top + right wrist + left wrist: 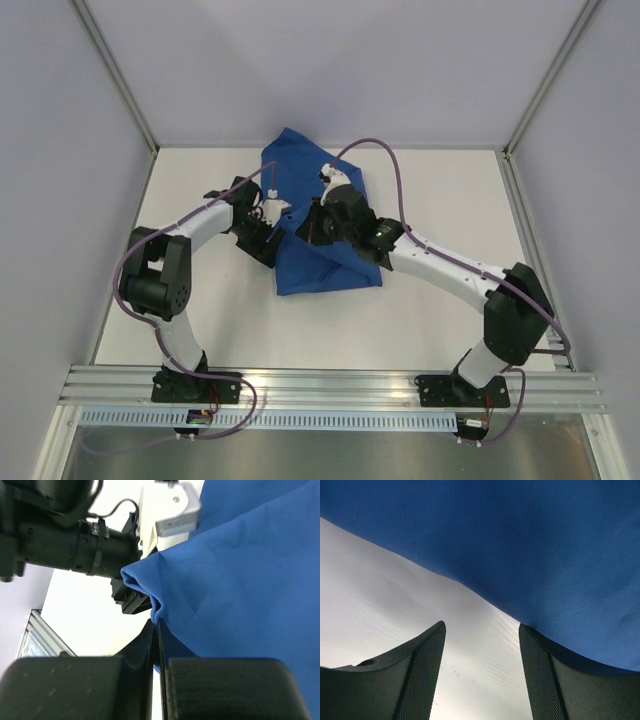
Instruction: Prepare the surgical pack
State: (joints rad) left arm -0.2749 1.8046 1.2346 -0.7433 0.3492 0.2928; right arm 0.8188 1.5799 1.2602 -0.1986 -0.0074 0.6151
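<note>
The surgical pack [330,265] is a creased royal-blue fabric bundle lying mid-table. My right gripper [312,222] reaches over it from the right. In the right wrist view this gripper [159,625] is shut on a pinched fold at the cloth's edge [240,570]. My left gripper [268,232] sits at the bundle's left edge. Seen from the left wrist, it [482,630] stands open with only bare table between its fingers. There the blue fabric [530,540] hangs just ahead and lies behind the tip of the right-hand finger [540,670].
The white table [430,200] is boxed in by pale walls at the back and sides. An aluminium rail [330,385] carrying both arm bases runs along the near edge. The left arm's black wrist [70,545] sits close beside the right gripper. A purple cable [385,160] loops above the cloth.
</note>
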